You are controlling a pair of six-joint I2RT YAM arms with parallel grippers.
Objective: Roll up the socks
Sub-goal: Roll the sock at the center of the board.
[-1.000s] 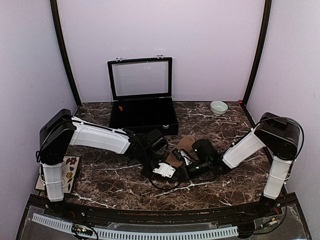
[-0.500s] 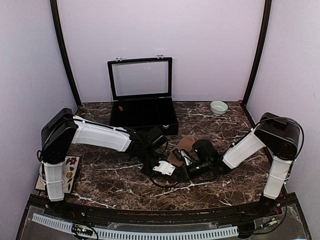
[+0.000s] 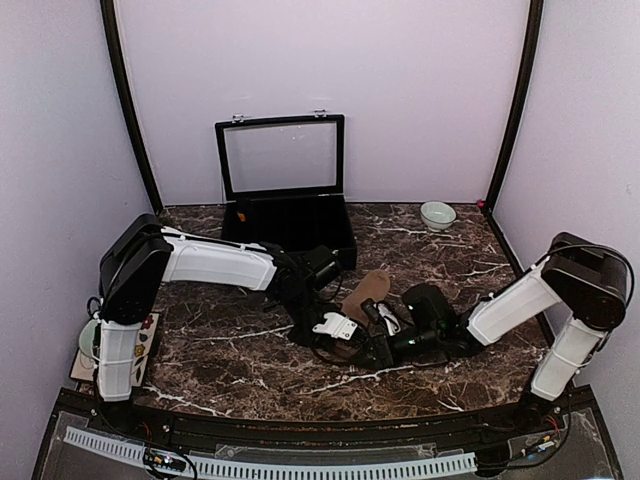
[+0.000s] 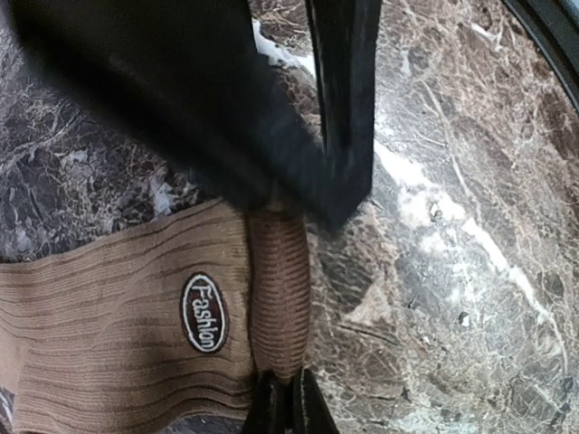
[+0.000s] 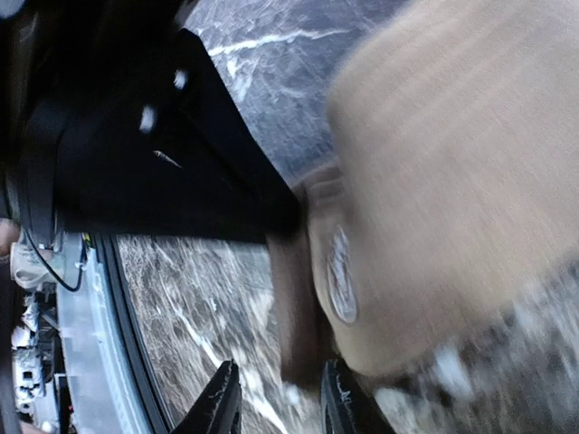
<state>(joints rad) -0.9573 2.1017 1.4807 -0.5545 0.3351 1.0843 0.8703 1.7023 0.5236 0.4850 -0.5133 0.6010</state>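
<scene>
2 claws: L claw (image 4: 285, 409) pinching tan sock (image 4: 118, 334) cuff, R claw (image 5: 277, 402) ajar.

Left arm (image 3: 215, 262): long white shell link, a rounded black joint housing (image 3: 135, 268) at its end, a white column (image 3: 115, 352) under that. Right arm (image 3: 512, 308): same build, white link into a black elbow housing (image 3: 592, 282) with a thin black cable (image 3: 585, 246) over it. Both wrists black and boxy. White plastic bracket (image 3: 333, 326) on the left wrist. Right fingers (image 5: 220, 402): black, narrow, edges scuffed pale.
</scene>
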